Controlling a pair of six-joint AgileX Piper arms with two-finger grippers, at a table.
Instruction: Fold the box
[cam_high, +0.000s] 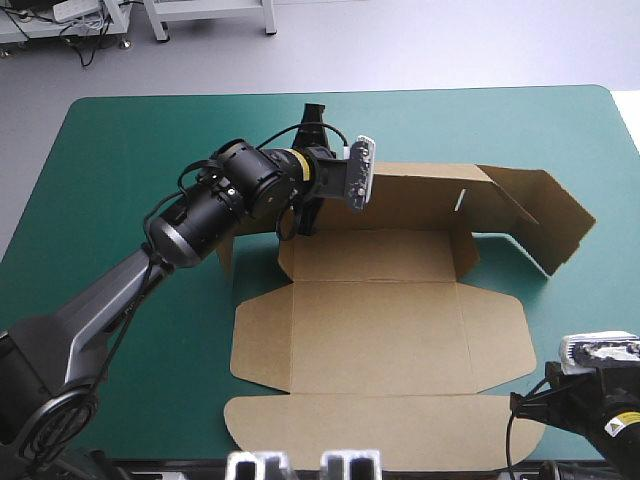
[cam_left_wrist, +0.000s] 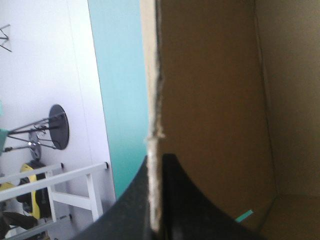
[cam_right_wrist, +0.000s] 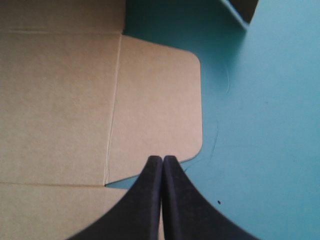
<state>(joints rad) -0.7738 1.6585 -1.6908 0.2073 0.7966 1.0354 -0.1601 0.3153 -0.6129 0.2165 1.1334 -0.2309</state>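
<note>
The brown box (cam_high: 380, 330) lies mostly flat at the table's middle, its back wall (cam_high: 420, 195) raised and a side flap (cam_high: 545, 215) standing at the far right. My left gripper (cam_high: 308, 210) reaches over the box's far left corner. In the left wrist view, that gripper (cam_left_wrist: 159, 155) is shut on a board edge (cam_left_wrist: 154, 90) standing between its fingers, with the box's inside (cam_left_wrist: 215, 100) beside it. My right gripper (cam_right_wrist: 162, 157) is shut with nothing in it, just above the near edge of a rounded flap (cam_right_wrist: 160, 100) lying flat. The right arm (cam_high: 590, 410) sits at the near right corner.
Bare teal-green cover (cam_high: 130, 150) lies left of the box and beyond it. The box's front flap (cam_high: 380, 430) reaches close to the table's near edge. To the right of the rounded flap is open cover (cam_right_wrist: 260, 125).
</note>
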